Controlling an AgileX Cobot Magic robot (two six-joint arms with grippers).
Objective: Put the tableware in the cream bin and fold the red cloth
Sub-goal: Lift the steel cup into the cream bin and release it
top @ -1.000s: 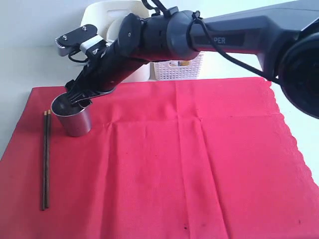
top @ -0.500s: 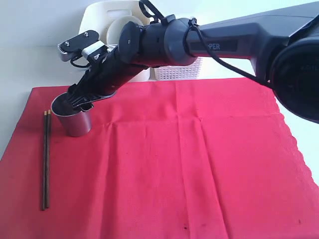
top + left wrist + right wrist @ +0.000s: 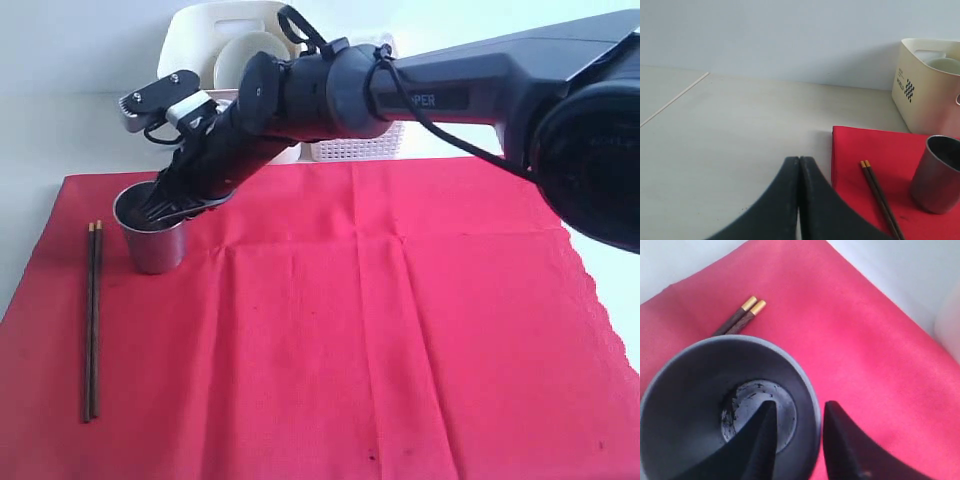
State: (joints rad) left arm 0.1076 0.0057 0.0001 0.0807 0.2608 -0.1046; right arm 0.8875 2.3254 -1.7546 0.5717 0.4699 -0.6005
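Step in hand: picking up the cup (image 3: 152, 240) to carry it to the bin (image 3: 185, 50).
Cup: upright and empty on the far left part of the cloth (image 3: 400, 330), with the chopsticks (image 3: 92, 320) lying just beside it.
Right gripper (image 3: 799, 410): reaches across to the cup and straddles its wall, one finger inside and one outside. The jaws stand partly apart; they do not yet pinch the wall.
Left gripper (image 3: 799, 165): fingers pressed together, holding nothing, over the bare table (image 3: 730, 125) beside the cloth's edge.
Bin: behind the cloth's far edge, next to the basket (image 3: 360, 148); a bowl (image 3: 250, 55) already sits inside it.
Grip advice: close squarely on the wall just below the rim until both pads bear evenly. A smooth steel wall is likely to slip or swing under a light pinch.
Lift advice: rise straight up before moving back, so that the base clears the cloth without dragging it and the chopsticks are not nudged.
Release advice: lower the cup into free room beside the bowl.
Remaining: chopsticks to bin, then the cloth to fold.
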